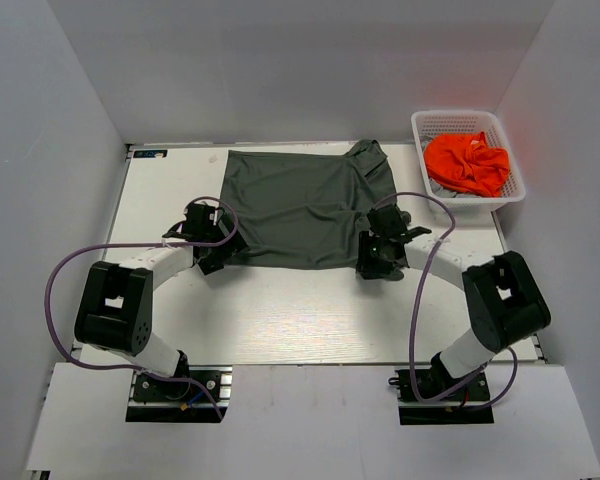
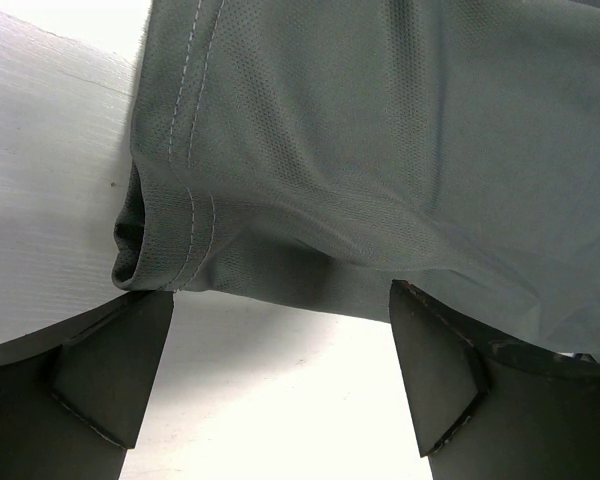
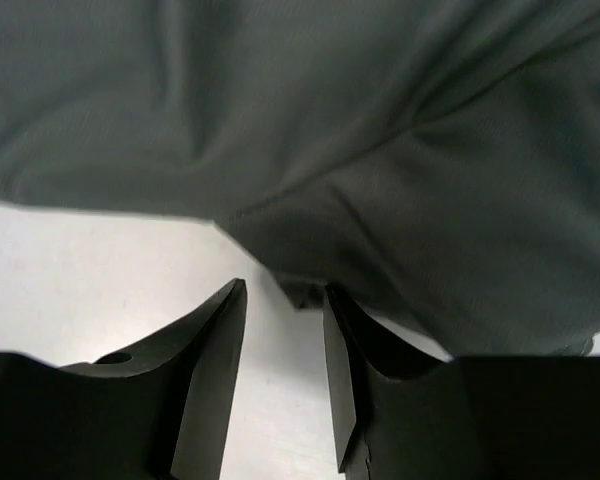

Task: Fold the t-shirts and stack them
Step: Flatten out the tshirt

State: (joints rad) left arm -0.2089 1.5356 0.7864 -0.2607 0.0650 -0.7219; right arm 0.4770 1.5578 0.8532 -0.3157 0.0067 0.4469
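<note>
The grey shirt [image 1: 300, 205] lies flat toward 12 o'clock on the table [image 1: 280, 310], with bare table along its near edge at 6. The orange shirt [image 1: 467, 163] sits crumpled in the basket [image 1: 420, 125] at 2 o'clock. The left pincer [image 2: 280, 320], released wide, is low at the grey shirt's 7 o'clock hem corner. The right pincer [image 3: 285, 300], at the 5 o'clock corner, is parted narrowly and grips nothing. Both elbows bow outward.

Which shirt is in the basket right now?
The orange shirt, bunched up in the white basket at the far right. The grey shirt is out of it, spread flat on the table.
</note>
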